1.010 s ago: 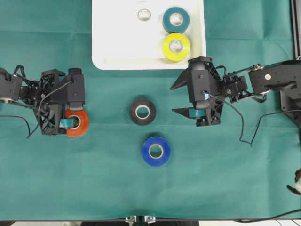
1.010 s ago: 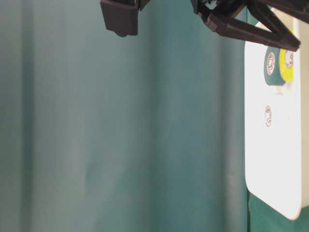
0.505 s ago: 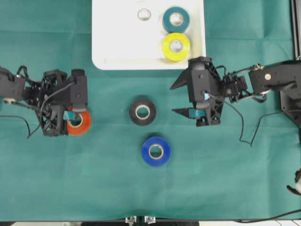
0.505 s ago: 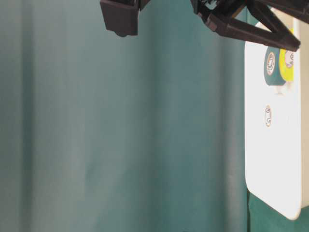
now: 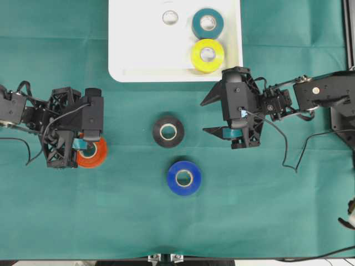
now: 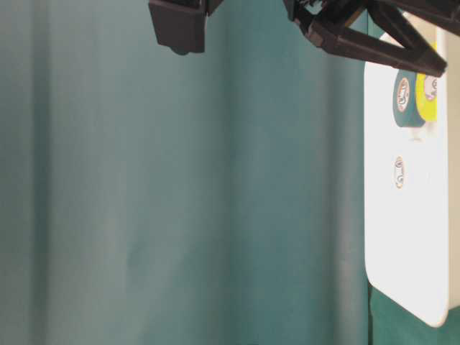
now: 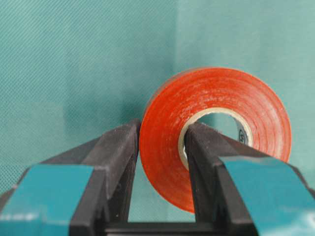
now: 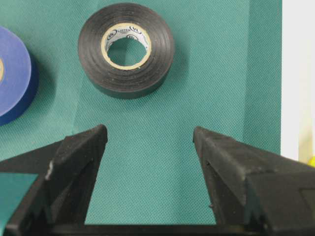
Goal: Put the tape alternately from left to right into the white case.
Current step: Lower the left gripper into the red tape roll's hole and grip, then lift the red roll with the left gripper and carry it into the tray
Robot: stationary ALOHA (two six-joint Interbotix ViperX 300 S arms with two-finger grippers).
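The red-orange ring-shaped roll of tape is held roughly flat over the green cloth, its wall pinched by the left gripper: one finger outside, one through the core. The right gripper is spread wide, the black tape roll just beyond its tips.

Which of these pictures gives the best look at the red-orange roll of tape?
The left wrist view: the red-orange roll fills the picture, pinched through its wall by the left claw, one finger inside its core. The overhead view shows it small and half hidden beneath that claw. The table-level and right wrist views miss it.
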